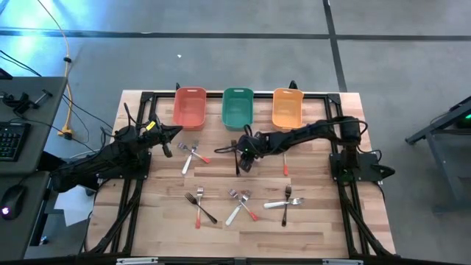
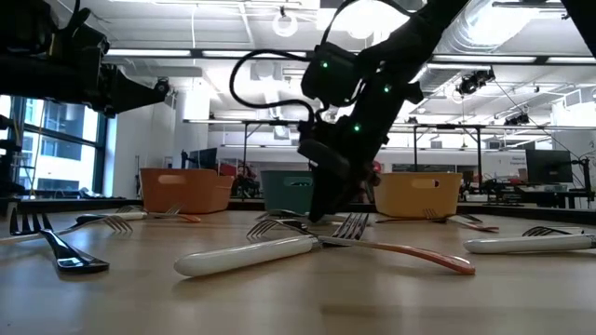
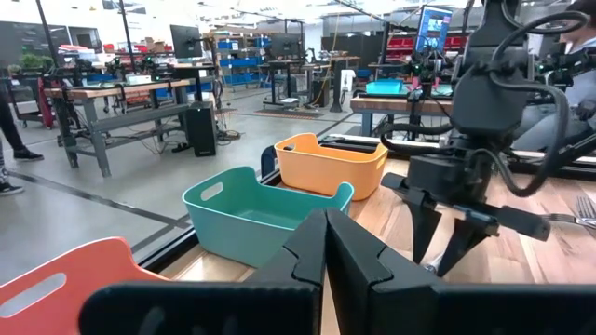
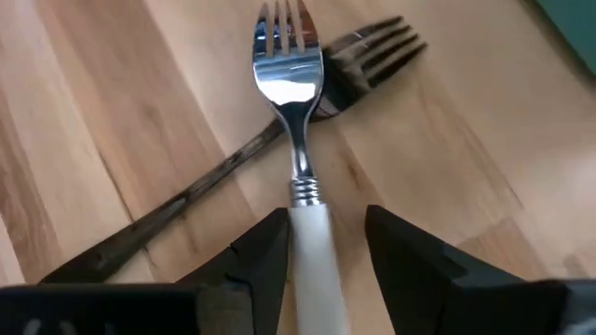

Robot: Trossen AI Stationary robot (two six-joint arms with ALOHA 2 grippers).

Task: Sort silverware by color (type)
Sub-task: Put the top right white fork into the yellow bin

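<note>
My right gripper (image 1: 246,152) is low over the table's middle, in front of the green bin (image 1: 238,107). Its open fingers stand on either side of a white-handled fork (image 4: 300,140). That fork's head lies across a black-handled fork (image 4: 214,177) on the table. My left gripper (image 1: 171,132) is shut and empty, raised above the table near the red bin (image 1: 190,107); it also shows in the left wrist view (image 3: 326,247). Several more forks lie about the table, such as a white one (image 1: 188,160) and a red one (image 1: 285,165). My right gripper comes at the white fork's handle (image 4: 312,251) from above, its fingers along both sides of the handle. One finger (image 4: 265,251) is close against it and the other (image 4: 400,247) stands off with a gap. I cannot tell whether any finger touches.
The red, green and orange (image 1: 288,107) bins stand in a row at the table's far edge. Crossed pairs of silverware lie near the front at the left (image 1: 199,207), the middle (image 1: 241,205) and the right (image 1: 285,202). Black frame rails (image 1: 346,184) run along the table's sides.
</note>
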